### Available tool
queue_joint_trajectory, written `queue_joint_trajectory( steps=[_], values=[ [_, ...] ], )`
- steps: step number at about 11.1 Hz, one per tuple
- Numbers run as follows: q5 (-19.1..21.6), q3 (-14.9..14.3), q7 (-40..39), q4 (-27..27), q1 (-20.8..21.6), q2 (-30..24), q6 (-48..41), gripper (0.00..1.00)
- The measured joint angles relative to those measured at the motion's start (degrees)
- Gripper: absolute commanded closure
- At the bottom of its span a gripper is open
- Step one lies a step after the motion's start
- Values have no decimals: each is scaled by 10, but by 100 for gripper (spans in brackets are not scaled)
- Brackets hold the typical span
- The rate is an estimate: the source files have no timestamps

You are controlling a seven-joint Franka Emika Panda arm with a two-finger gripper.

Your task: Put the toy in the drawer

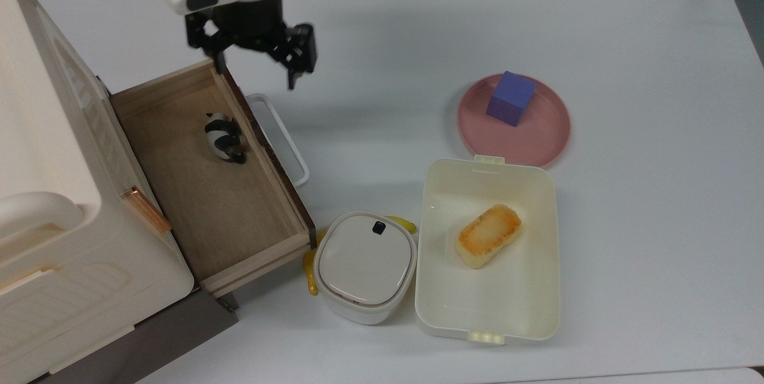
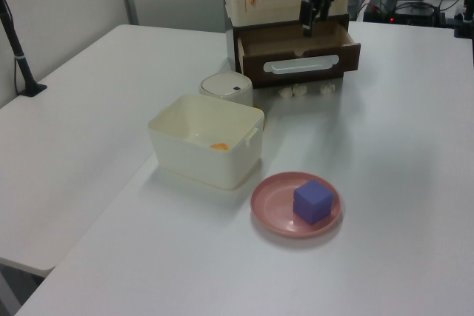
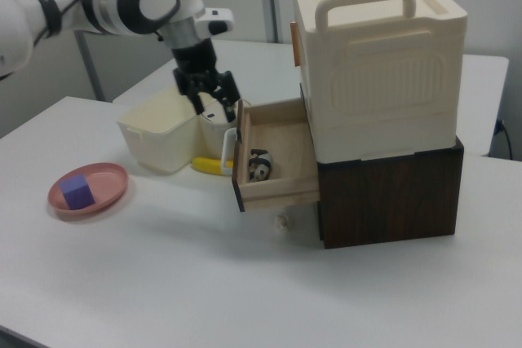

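With toy (image 1: 222, 140) in drawer (image 1: 197, 205), pincer (image 1: 256, 70) empty, spread, above drawer's corner.

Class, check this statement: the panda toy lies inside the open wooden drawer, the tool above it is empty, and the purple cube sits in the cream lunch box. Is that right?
Not quite. The purple cube sits on the pink plate, not in the cream lunch box, as the top view shows. The rest holds: the panda toy lies inside the open wooden drawer, and the tool above it is empty.
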Motion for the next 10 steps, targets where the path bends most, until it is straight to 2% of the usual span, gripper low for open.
queue_joint_trajectory(
  steps=[2,4,5,8,10],
  values=[
    [4,53,-1,-26,-15,-40,-43,0],
    [-1,113,-1,-74,-44,-76,-45,0],
    [-3,127,-1,-91,-52,-87,-45,0],
    [-3,137,-13,-108,-83,-111,-45,0],
    [-3,170,-16,-112,-128,-122,-45,0]
  ],
)
